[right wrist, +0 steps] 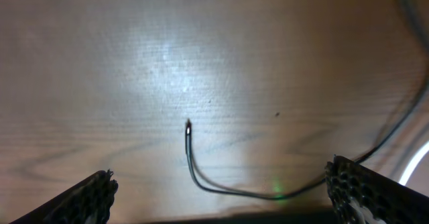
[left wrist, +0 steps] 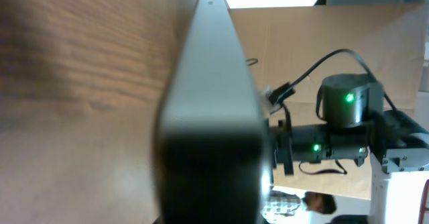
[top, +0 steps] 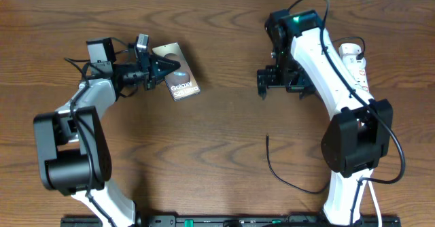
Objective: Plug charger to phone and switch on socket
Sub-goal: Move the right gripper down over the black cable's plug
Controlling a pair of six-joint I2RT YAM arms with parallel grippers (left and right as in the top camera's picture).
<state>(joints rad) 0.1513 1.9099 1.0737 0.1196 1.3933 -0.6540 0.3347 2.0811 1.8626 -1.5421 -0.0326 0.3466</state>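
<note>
The phone (top: 178, 74) is a light beige-grey slab with a brownish patch and white "Galaxy" lettering, at the upper left of the table. My left gripper (top: 161, 68) is shut on its left edge. In the left wrist view the phone (left wrist: 211, 117) fills the middle, seen edge-on and blurred, and it hides the jaws. The charger cable (top: 285, 179) lies at the lower middle, its free tip (top: 267, 138) pointing up. My right gripper (top: 280, 85) is open and empty, hovering above the tip. In the right wrist view the tip (right wrist: 188, 125) lies between the wide-open fingers (right wrist: 221, 187). The white socket strip (top: 357, 62) lies at the far right, partly hidden by the right arm.
The table (top: 394, 152) is brown wood (top: 217, 138). The right arm's black wiring loops beside the strip. A cardboard wall (left wrist: 315, 36) and the right arm's wrist (left wrist: 342, 103) show beyond the table in the left wrist view.
</note>
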